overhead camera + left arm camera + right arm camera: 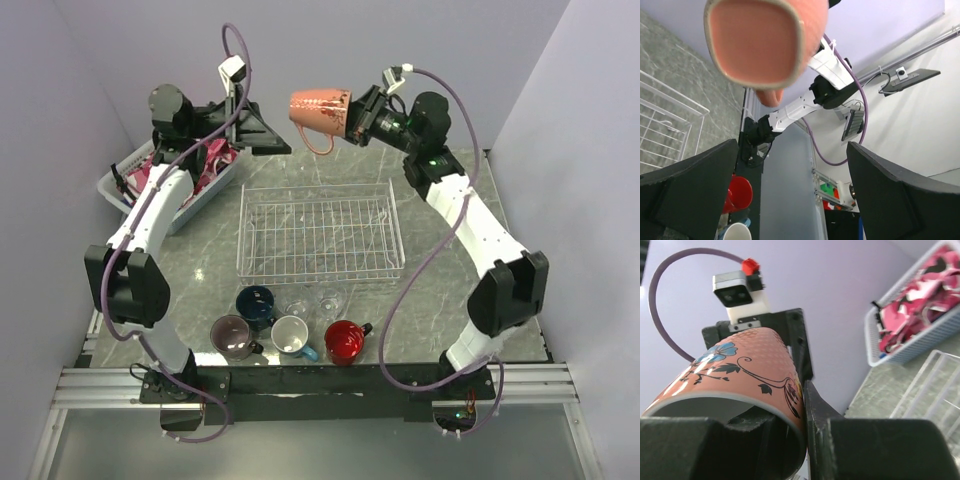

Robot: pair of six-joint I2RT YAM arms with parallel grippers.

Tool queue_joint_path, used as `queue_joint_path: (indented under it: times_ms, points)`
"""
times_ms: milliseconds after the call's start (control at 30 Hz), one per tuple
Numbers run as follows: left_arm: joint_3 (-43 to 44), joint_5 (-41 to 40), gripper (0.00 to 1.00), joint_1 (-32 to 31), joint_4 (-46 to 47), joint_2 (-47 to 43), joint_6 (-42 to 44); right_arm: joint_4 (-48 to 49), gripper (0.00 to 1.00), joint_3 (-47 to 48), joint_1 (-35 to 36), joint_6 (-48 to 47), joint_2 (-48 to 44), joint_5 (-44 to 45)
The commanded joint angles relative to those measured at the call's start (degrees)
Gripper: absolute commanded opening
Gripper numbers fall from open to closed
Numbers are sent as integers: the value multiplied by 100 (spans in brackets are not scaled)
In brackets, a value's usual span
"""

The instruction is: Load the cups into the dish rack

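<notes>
While the right gripper [352, 116] stays out of the rack, it is clenched on one end of the salmon-pink ceramic mug with a floral print [320, 108]. That mug hangs on its side, handle down, high over the far edge of the white wire-grid dish rack [320, 235]. Its other end faces the left gripper [270, 130], whose black fingers are spread wide, near the mug but holding nothing. At the near edge of the grey marble table [430, 290] sit a navy mug [257, 300], a mauve mug [233, 335], a light blue white-lined mug [290, 335] and a red mug [343, 340] — with two small clear glasses [296, 305] between them and the rack.
</notes>
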Motion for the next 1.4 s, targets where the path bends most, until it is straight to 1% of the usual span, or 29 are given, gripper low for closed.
queue_joint_path:
  times_ms: [0, 33, 133, 333, 433, 500, 633, 733, 900, 967, 1067, 1100, 1167, 1200, 1367]
  points:
    - [227, -365, 96, -188, -872, 55, 1028, 1207, 0, 570, 202, 509, 388, -285]
    - [350, -531, 96, -267, -1519, 108, 1588, 1198, 0, 684, 229, 509, 467, -285]
    - [798, -734, 96, -355, -2183, 310, 2285, 1163, 0, 799, 317, 535, 714, -285]
    - [878, -1271, 96, -373, -2449, 407, 2603, 1347, 0, 642, 378, 649, 890, -232]
    - [852, -1543, 96, -408, -2291, 416, 2517, 1470, 0, 658, 396, 789, 1013, -249]
    - [817, -1701, 96, -434, -1985, 442, 2367, 1506, 0, 711, 396, 843, 1118, -241]
    - [887, -1781, 96, -618, -1720, 504, 2033, 1505, 0, 887, 414, 851, 1337, -153]
    - [992, -1772, 97, -672, -1982, 513, 2217, 1638, 0, 1027, 414, 931, 1505, -48]
    - [914, -1755, 98, -672, -1852, 548, 2077, 1611, 0, 1335, 414, 983, 1725, 58]
    - [887, -1755, 91, -672, -1755, 574, 2007, 1603, 0, 1335, 440, 975, 1734, 102]
    - [878, -1746, 55, -672, -1719, 592, 1963, 1497, 0, 1239, 457, 843, 1655, 120]
    - [878, -1755, 39, -672, -1763, 566, 2006, 1436, 0, 1134, 449, 773, 1620, 128]
    - [913, -1781, 26, -663, -1955, 522, 2103, 1401, 0, 1028, 405, 694, 1523, 164]
    - [913, -1790, 22, -672, -2000, 513, 2173, 1365, 0, 958, 379, 641, 1506, 199]
    - [870, -1799, 23, -628, -2001, 451, 2173, 979, 0, 1168, 405, 412, 1549, 164]
